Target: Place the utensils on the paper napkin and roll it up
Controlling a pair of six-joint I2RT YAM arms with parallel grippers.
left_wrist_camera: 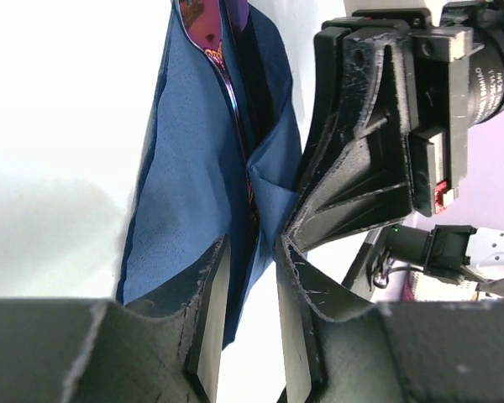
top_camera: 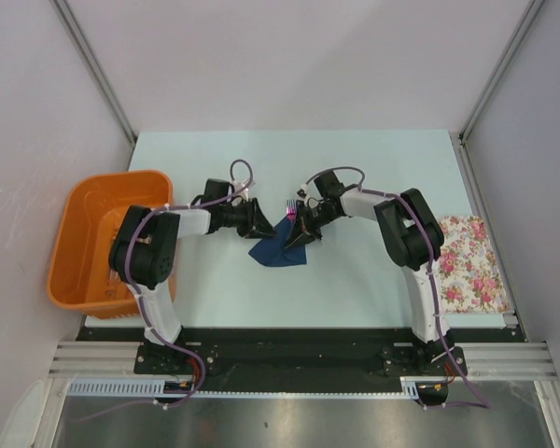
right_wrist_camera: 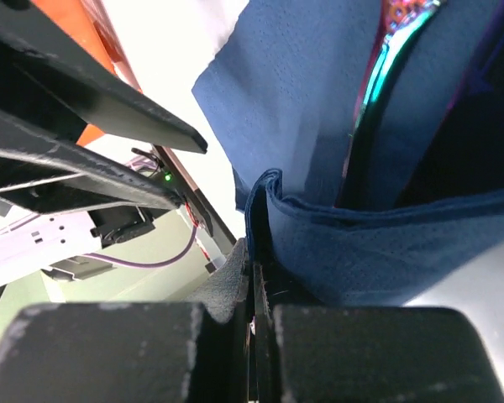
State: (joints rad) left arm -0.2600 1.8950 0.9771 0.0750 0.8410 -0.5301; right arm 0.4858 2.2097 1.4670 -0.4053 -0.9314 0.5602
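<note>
**Rolling stage: one edge pinched, the bundle loose**

We judge the loading step done and the rolling in hand. The thin purple metal utensils (left_wrist_camera: 208, 34) lie inside the thin dark navy blue paper napkin (top_camera: 278, 246). The napkin sits mid-table between the two arms, and only the fork's short tines poke out at its far end.

The right gripper (right_wrist_camera: 254, 256) has its fingers pressed almost together on a raised fold at the napkin's edge, where the sheet curls up over the fingertips. The left gripper (left_wrist_camera: 250, 252) stands partly parted. A corner of the napkin runs into the gap, but we see no pinch there, so we take it as holding nothing.

The napkin looks soft and faintly embossed. It is folded lengthwise into a loose trough around the handles rather than a tight roll, and one flap lies flat on the pale table (top_camera: 373, 168).

Next, we think, the pinched edge needs carrying over the cutlery while the other side is kept from sliding. Paper this thin could tear or let the pieces slip out.

The orange plastic basket (top_camera: 93, 210) and the white floral-print cloth (top_camera: 467, 261) lie well apart at either side.
</note>
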